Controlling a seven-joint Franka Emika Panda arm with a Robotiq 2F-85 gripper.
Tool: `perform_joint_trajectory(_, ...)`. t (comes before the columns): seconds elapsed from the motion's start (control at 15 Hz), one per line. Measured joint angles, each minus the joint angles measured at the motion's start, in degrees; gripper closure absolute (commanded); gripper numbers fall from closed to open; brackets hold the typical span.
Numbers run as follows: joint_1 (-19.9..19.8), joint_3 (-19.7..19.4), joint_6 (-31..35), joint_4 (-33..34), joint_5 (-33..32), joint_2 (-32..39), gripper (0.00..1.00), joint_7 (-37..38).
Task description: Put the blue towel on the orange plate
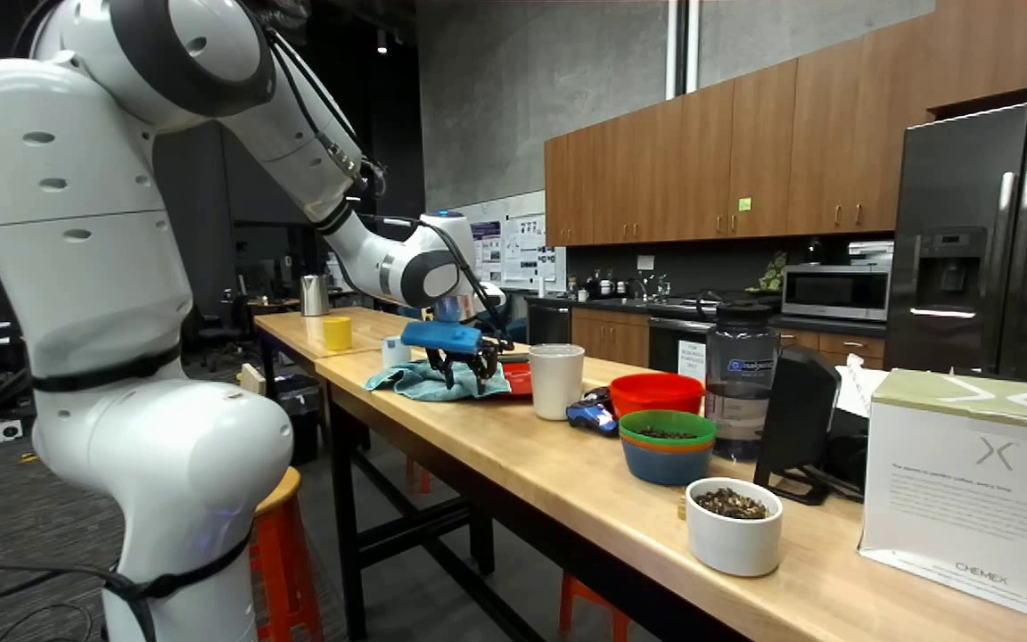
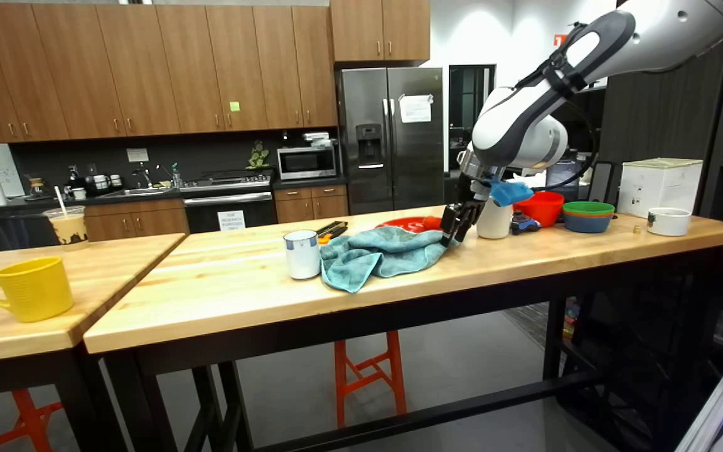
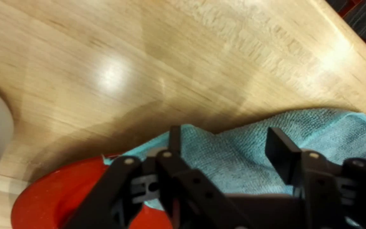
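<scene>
The blue-green towel (image 1: 415,382) lies crumpled on the wooden table in both exterior views (image 2: 383,251). One end of it reaches the red-orange plate (image 2: 404,223) and overlaps its edge in the wrist view (image 3: 59,187). Part of the plate also shows behind the gripper in an exterior view (image 1: 519,379). My gripper (image 1: 467,367) points down at the towel's end near the plate (image 2: 455,229). In the wrist view its fingers (image 3: 224,140) are spread apart, with towel cloth (image 3: 233,159) visible between and below them. Whether the fingertips touch the cloth is unclear.
A tall white cup (image 1: 556,383) stands close beside the gripper and plate. A white-and-blue mug (image 2: 302,254) stands at the towel's other end, near a black-and-orange tool (image 2: 332,231). A blue toy car (image 1: 592,415), red bowl (image 1: 656,392) and stacked bowls (image 1: 667,450) lie beyond the cup.
</scene>
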Motion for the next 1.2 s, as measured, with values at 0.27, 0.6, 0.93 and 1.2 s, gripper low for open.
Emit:
perform_joint_trajectory(0.27,0.00,0.33,-0.10,0.10,0.01,0.06,0.94,0.00)
perform_joint_trajectory(0.6,0.00,0.37,-0.10,0.22,0.03,0.11,0.99,0.00)
perform_joint_trajectory(0.93,-0.01,0.33,0.32,1.82,0.04,0.26,0.99,-0.20)
perform_joint_trajectory(1.2,0.01,0.19,3.14,6.86,0.63,1.26,0.99,-2.36)
